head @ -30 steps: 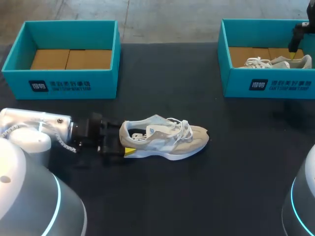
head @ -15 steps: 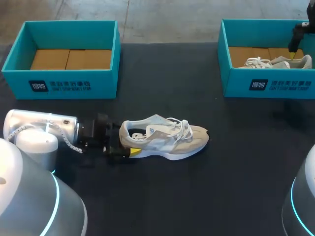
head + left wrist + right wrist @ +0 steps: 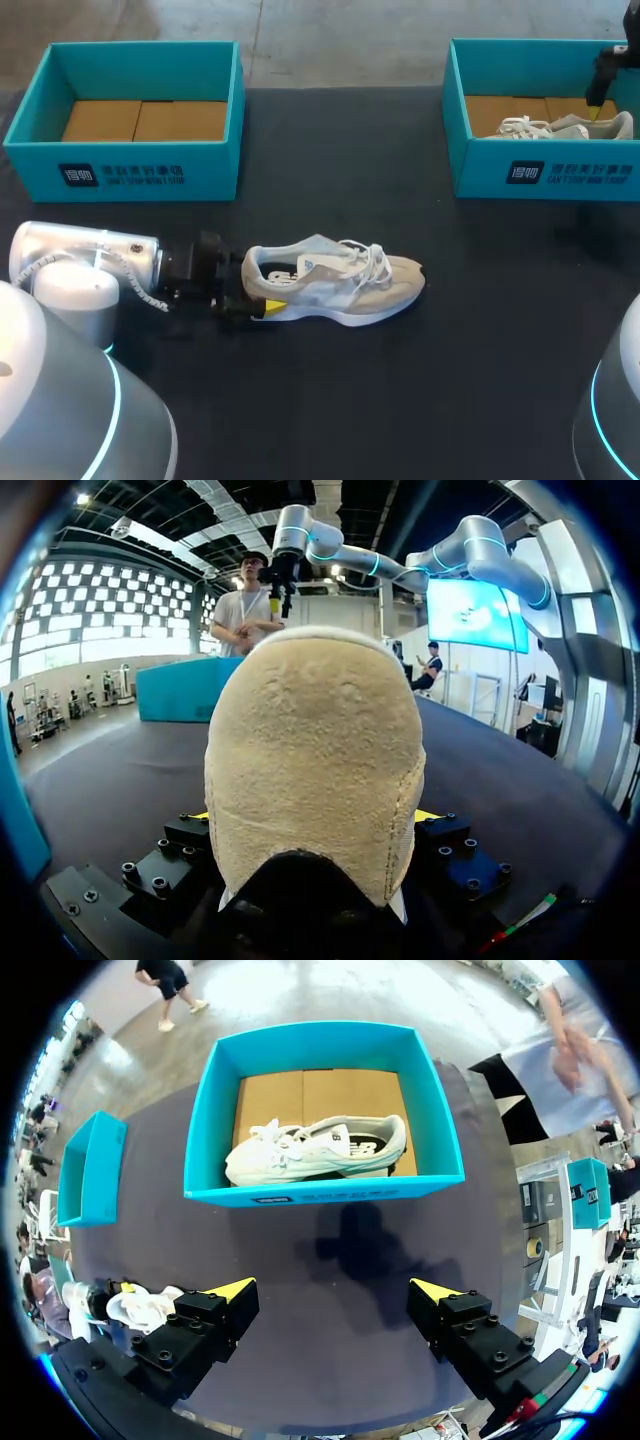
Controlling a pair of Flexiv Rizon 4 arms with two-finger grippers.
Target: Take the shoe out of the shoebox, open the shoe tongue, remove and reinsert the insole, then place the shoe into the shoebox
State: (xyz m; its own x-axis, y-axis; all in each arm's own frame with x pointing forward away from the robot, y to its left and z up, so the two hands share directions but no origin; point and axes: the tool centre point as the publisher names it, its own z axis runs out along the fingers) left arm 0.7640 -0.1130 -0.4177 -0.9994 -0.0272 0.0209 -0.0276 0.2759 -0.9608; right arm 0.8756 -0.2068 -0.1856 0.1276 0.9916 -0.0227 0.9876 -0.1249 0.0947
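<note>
The beige-and-white lace-up sneaker (image 3: 335, 280) lies out of its box, sole down near the middle of the black table (image 3: 400, 400), with its toe toward my right and its heel toward my left arm. The left gripper (image 3: 255, 298) is low at that heel. In the left wrist view its fingers stand wide apart on either side of the suede heel, pressing on both sides, so I judge it closed on the shoe and the step in hand to be bracing the shoe before the tongue is opened. It should hold low on the stiff heel counter, near the sole, not up on the soft collar, and keep the sole flat on the table so the shoe neither tips nor slides. The grip should also leave the opening, where the dark insole (image 3: 281, 278) shows, free for the other arm. The right gripper (image 3: 335, 1285) hangs spread and empty well away, above the teal cardboard shoebox (image 3: 545, 175) on my right, which holds a second white sneaker (image 3: 560, 127). The empty teal shoebox (image 3: 130, 170) on my left looks like this shoe's place.
</note>
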